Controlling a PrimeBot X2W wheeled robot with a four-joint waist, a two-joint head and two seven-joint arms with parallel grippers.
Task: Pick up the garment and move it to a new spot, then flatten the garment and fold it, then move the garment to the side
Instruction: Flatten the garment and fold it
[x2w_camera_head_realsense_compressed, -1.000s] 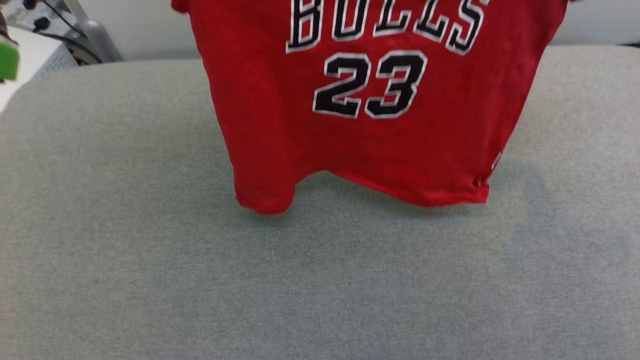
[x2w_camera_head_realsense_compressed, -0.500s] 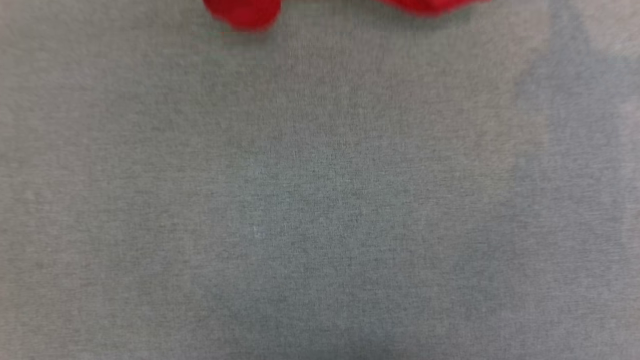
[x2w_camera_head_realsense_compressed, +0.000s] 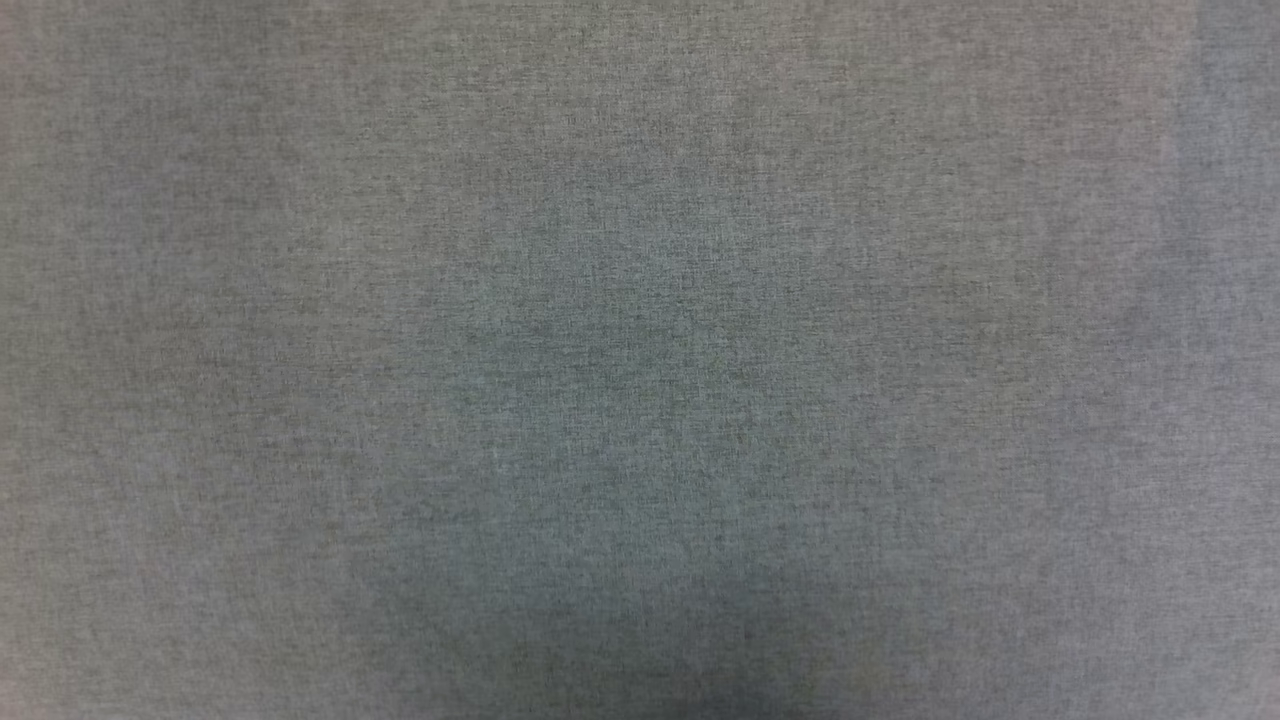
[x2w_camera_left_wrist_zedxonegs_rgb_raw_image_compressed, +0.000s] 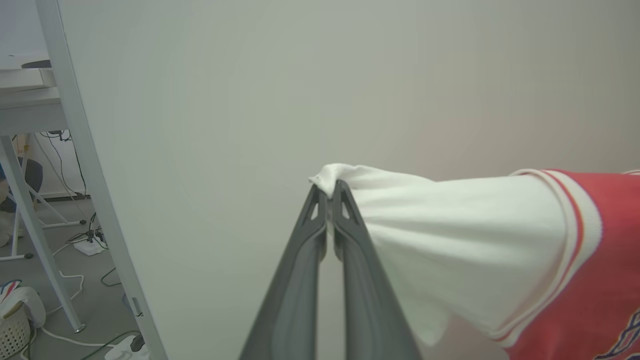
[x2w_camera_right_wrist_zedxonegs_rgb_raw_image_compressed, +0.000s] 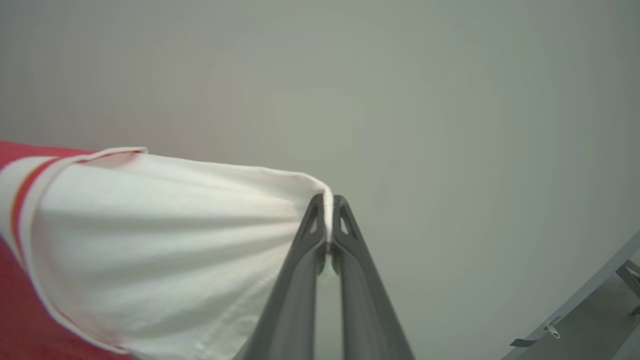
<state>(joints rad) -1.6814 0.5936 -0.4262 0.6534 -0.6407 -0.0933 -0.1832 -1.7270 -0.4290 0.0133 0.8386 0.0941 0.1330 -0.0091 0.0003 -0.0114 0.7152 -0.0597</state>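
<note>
Camera dipped — left fingers (x2w_camera_left_wrist_zedxonegs_rgb_raw_image_compressed: 300, 280), right fingers (x2w_camera_right_wrist_zedxonegs_rgb_raw_image_compressed: 297, 290) pinch garment (x2w_camera_left_wrist_zedxonegs_rgb_raw_image_compressed: 450, 240).

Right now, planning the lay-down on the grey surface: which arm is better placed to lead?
Neither clearly: left gripper and right gripper each pinch a white sleeve tip of the garment, so probably both together.

The garment (x2w_camera_left_wrist_zedxonegs_rgb_raw_image_compressed: 475, 240) stretches from the left pincer (x2w_camera_left_wrist_zedxonegs_rgb_raw_image_compressed: 329, 189) to the right pincer (x2w_camera_right_wrist_zedxonegs_rgb_raw_image_compressed: 327, 201), with a wall (x2w_camera_left_wrist_zedxonegs_rgb_raw_image_compressed: 300, 75) behind.

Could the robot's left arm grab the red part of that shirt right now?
Probably not: its fingers are shut on the tip of the white sleeve of the garment, so it would have to let go first.
</note>
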